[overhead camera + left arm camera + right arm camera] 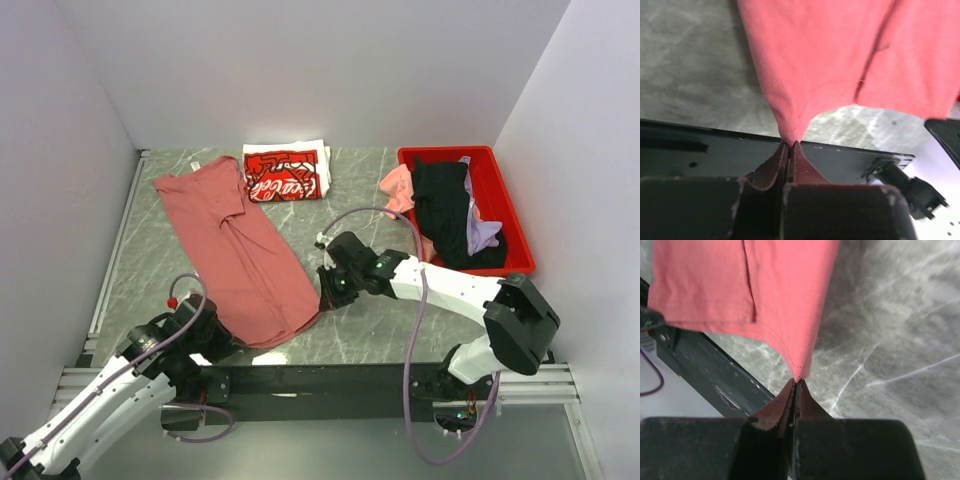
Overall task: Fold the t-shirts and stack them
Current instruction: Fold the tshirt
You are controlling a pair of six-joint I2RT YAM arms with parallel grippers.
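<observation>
A dusty-rose t-shirt point(235, 250) lies folded lengthwise on the table, running from the back left to the near edge. My left gripper point(218, 340) is shut on its near left hem corner point(790, 135). My right gripper point(325, 296) is shut on its near right hem corner point(799, 372). A folded red-and-white t-shirt point(283, 175) with white script logo lies at the back centre. Black point(445, 210), pink point(398, 187) and lavender point(485, 232) t-shirts lie heaped in the bin.
A red plastic bin point(509, 205) stands at the back right. White walls close the table on the left, back and right. A black rail point(380, 378) runs along the near edge by the arm bases.
</observation>
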